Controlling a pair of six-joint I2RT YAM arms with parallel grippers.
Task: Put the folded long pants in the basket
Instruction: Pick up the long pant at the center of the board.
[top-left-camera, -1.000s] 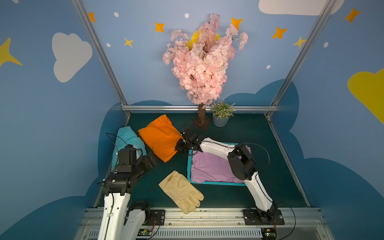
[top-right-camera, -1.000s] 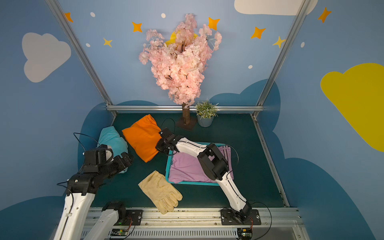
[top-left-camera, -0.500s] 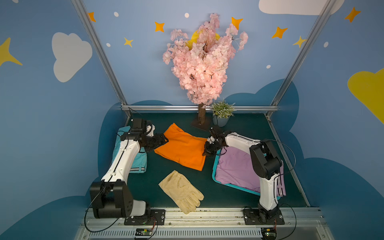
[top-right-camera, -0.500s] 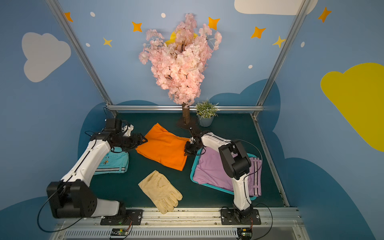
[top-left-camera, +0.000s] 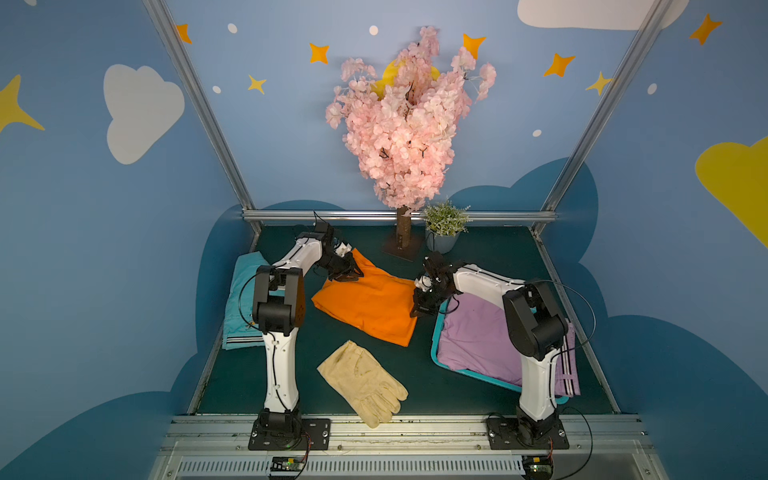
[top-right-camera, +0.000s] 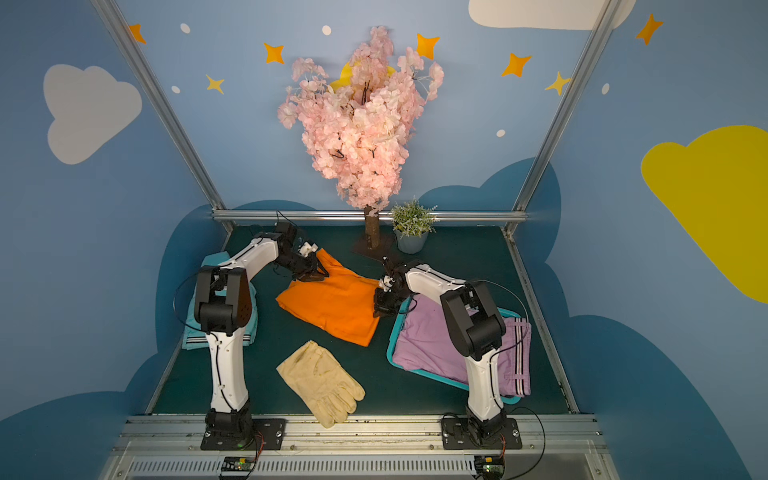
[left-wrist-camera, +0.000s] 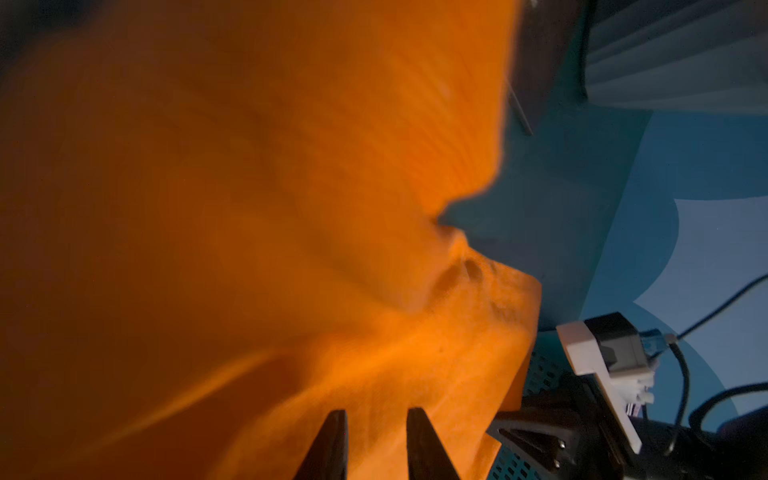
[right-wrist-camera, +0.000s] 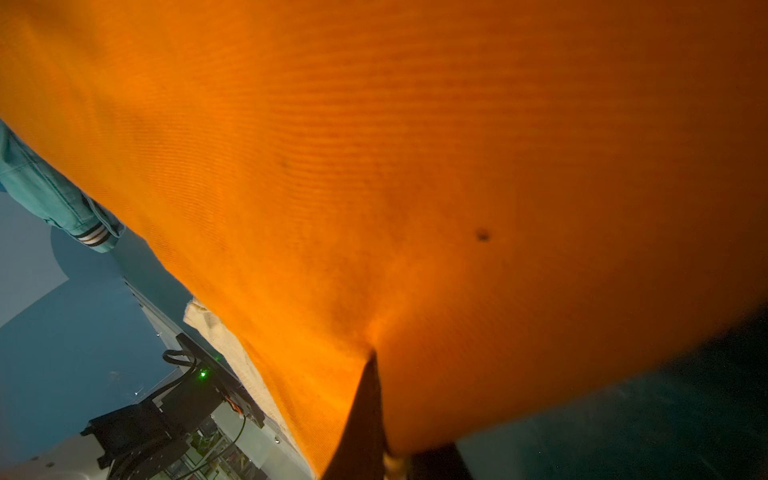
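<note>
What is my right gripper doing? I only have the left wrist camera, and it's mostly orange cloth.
Observer: The right gripper is shut on the corner of the orange pants nearest the basket.
Operator: What's in the basket?
Observer: Lilac pants fill it, with their striped cuffs hanging over its rim.
Operator: Which other pants are outside it?
Observer: Turquoise pants lie by the left wall, partly hidden behind the left arm.
</note>
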